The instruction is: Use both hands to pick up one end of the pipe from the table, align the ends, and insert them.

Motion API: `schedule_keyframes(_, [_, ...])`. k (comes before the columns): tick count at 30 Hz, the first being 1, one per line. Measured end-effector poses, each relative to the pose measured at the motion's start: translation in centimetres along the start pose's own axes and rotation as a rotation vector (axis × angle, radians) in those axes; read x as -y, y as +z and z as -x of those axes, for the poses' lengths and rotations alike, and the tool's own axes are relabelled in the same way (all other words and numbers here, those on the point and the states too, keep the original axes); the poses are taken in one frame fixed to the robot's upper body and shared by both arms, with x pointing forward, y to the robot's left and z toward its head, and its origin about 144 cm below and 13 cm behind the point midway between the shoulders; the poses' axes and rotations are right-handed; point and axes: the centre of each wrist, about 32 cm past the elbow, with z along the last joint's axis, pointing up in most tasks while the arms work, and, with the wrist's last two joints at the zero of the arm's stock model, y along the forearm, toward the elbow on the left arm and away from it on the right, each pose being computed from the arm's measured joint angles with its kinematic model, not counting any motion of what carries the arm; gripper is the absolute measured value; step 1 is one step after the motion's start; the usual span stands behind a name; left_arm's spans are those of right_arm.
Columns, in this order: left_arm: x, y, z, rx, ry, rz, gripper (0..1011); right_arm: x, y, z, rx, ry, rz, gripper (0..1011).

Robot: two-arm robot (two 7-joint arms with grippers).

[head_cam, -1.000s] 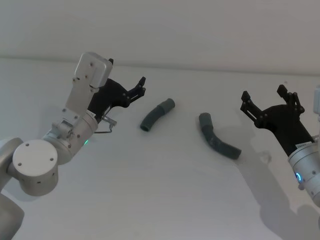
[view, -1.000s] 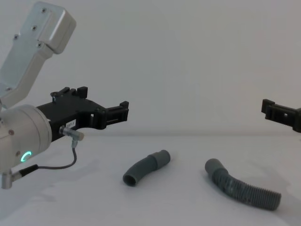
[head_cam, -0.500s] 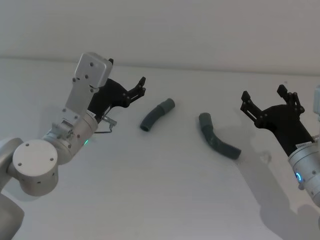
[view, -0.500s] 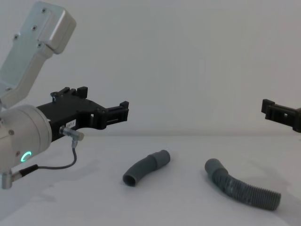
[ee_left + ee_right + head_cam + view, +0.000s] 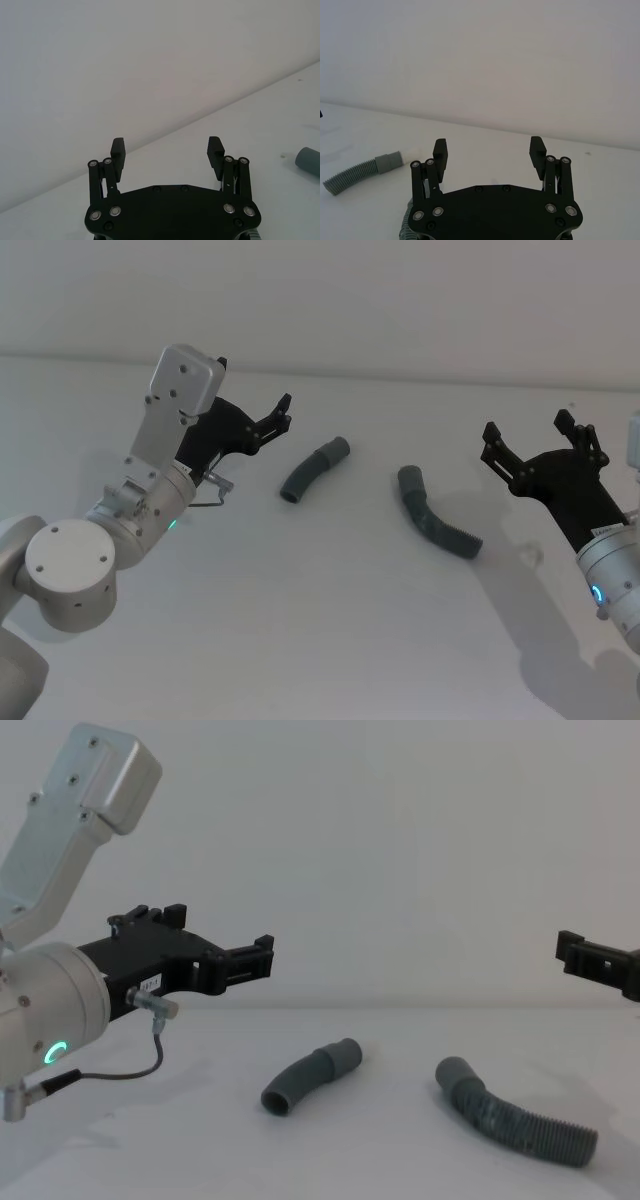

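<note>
1. Hovering above the tabletop [image 5: 300, 630] at 3 o'clock in the head view, the right gripper [image 5: 527, 428] points toward 11 o'clock. Its fingers [image 5: 440, 150] are spread wide and empty, apparently ready for a reach.
2. The hose [image 5: 435, 524] lies flat at 8 o'clock from that gripper, with its ribbed tail toward 5 o'clock and its smooth cuff [image 5: 408, 478] toward 11 o'clock.
3. The elbow [image 5: 312, 469] rests at 9 o'clock from the cuff, well apart from it. Its stepped end [image 5: 338, 448] is turned toward 2 o'clock, so nothing is aligned or joined yet.
4. The left gripper [image 5: 284, 412] hangs at 11 o'clock from the elbow, fingers [image 5: 118, 148] apart and empty. Each arm flanks its own piece, which suits a two-handed pick-up.
</note>
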Motion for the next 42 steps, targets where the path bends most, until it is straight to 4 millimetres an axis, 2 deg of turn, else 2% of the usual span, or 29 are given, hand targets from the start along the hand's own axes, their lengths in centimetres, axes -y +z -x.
schedule_keyframes(23, [0.3,0.3,0.1,-0.008,-0.002,-0.012,1001,-0.2,0.2,-0.3,-0.009,0.014,0.014,1000])
schedule_keyframes(42, [2.9,2.1,-0.9,-0.098,-0.142,-0.157,1001,-1.8,3.2,-2.4,-0.026,0.125,0.170,1000])
